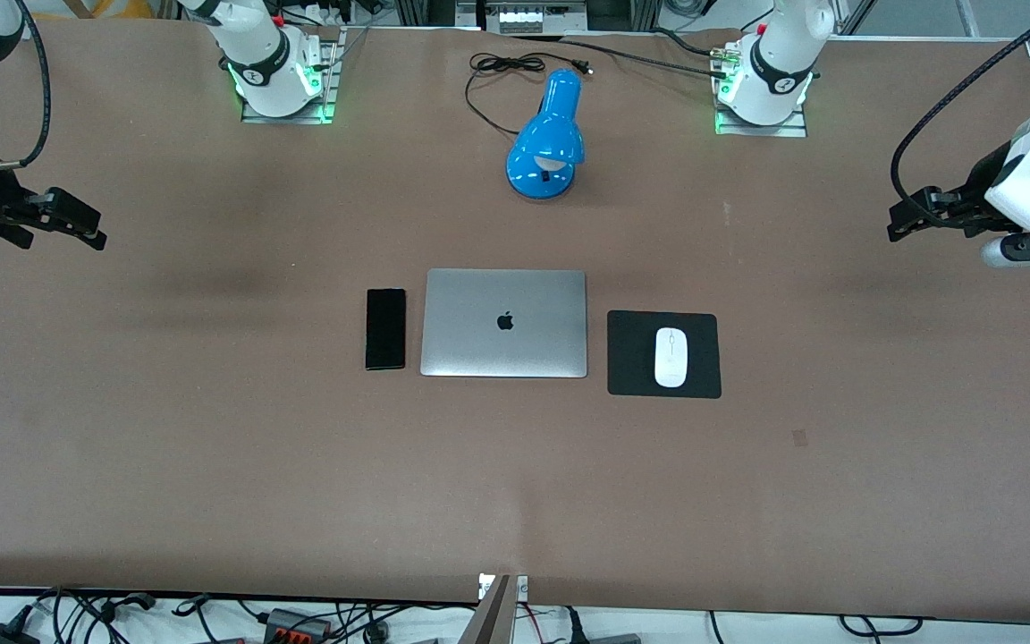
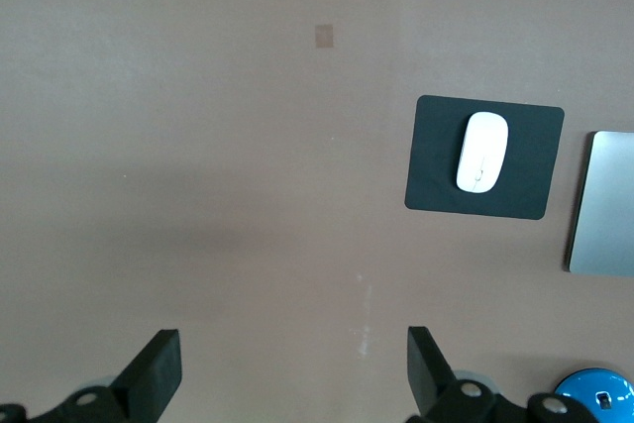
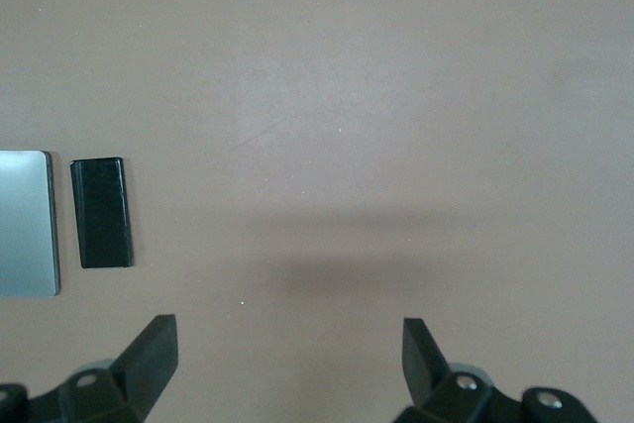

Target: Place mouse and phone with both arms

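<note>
The white mouse (image 1: pixel 671 357) lies on a black mouse pad (image 1: pixel 631 376), beside the closed silver laptop (image 1: pixel 504 323) toward the left arm's end of the table. It also shows in the left wrist view (image 2: pixel 481 151). The black phone (image 1: pixel 385 328) lies flat beside the laptop toward the right arm's end; it shows in the right wrist view (image 3: pixel 101 211). My left gripper (image 1: pixel 898 228) hangs open and empty over bare table at the left arm's end (image 2: pixel 294 369). My right gripper (image 1: pixel 95 234) hangs open and empty over bare table at the right arm's end (image 3: pixel 289 359).
A blue desk lamp (image 1: pixel 546 139) with a black cord (image 1: pixel 502 67) stands between the arm bases, farther from the front camera than the laptop. The brown table (image 1: pixel 211 465) spreads wide around the middle row of things.
</note>
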